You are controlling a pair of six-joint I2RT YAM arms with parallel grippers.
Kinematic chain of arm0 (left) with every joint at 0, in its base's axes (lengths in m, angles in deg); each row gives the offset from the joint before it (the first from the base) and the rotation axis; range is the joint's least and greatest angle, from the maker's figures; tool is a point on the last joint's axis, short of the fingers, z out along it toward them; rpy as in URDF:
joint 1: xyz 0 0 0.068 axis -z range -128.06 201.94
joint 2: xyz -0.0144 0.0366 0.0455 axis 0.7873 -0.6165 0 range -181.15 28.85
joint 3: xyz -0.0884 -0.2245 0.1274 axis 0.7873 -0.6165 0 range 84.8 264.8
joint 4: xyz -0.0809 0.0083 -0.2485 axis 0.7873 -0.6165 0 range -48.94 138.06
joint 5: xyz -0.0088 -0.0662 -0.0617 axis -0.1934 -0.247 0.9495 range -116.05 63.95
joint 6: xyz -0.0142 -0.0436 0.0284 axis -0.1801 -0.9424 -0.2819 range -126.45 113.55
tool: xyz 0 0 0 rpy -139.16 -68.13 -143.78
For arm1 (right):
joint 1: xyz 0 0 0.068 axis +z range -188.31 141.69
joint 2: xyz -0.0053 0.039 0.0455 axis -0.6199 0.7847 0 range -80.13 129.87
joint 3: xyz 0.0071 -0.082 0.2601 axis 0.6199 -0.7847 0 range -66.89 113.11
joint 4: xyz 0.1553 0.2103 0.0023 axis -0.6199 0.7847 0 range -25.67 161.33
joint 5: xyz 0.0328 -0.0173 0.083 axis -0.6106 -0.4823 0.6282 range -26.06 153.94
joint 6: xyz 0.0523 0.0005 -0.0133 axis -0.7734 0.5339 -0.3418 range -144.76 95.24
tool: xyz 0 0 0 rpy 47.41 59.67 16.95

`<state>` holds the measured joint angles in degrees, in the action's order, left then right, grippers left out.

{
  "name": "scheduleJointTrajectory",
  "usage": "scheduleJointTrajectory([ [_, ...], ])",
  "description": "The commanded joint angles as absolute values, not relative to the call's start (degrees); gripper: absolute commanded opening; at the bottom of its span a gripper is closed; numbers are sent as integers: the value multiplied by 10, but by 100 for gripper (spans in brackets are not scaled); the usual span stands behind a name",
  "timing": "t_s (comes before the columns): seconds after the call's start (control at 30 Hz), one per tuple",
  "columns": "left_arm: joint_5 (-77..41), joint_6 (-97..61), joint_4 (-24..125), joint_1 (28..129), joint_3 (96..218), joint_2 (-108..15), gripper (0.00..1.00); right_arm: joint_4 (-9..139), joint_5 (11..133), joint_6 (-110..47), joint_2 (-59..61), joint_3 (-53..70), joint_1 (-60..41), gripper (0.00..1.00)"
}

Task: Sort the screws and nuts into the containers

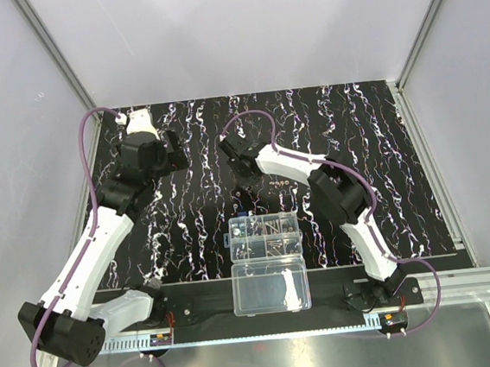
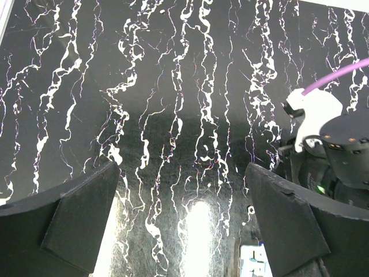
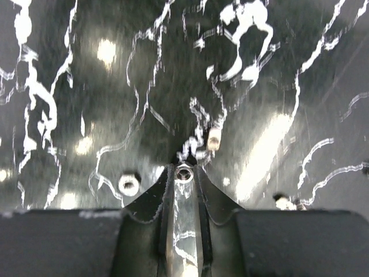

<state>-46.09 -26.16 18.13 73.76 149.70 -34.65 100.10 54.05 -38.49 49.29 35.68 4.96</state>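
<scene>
In the right wrist view a small silvery nut (image 3: pixel 184 172) sits between the tips of my right gripper (image 3: pixel 184 171), which is shut on it just above the black marbled mat. More nuts lie loose nearby: one to the left (image 3: pixel 128 184), one ahead (image 3: pixel 214 139) and one at the right (image 3: pixel 283 202). From above, my right gripper (image 1: pixel 249 190) points down just behind the containers (image 1: pixel 265 236), which hold small metal parts. My left gripper (image 2: pixel 181 219) hangs open over bare mat, with nothing between its fingers. A nut (image 2: pixel 251 209) lies on the mat near the containers.
The organizer's undivided clear lid half (image 1: pixel 271 287) lies open toward the arm bases. White walls enclose the mat (image 1: pixel 382 162) on three sides. The right arm (image 2: pixel 340 150) with its purple cable shows at the right of the left wrist view.
</scene>
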Motion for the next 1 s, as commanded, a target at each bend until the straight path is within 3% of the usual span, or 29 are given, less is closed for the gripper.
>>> scheduleJointTrajectory([
  [0.0, -473, -256, 206, 736, 1517, -330, 99, 1014, 574, -393, 412, 351, 47, 9],
  [0.43, -463, -262, 200, 736, 1519, -343, 99, 1015, 595, -442, 239, 186, 159, 7],
  [0.63, -466, -264, 198, 736, 1525, -329, 99, 995, 607, -478, 211, 119, 212, 7],
  [0.97, -454, -268, 204, 736, 1519, -321, 99, 970, 625, -489, 234, 109, 256, 8],
])
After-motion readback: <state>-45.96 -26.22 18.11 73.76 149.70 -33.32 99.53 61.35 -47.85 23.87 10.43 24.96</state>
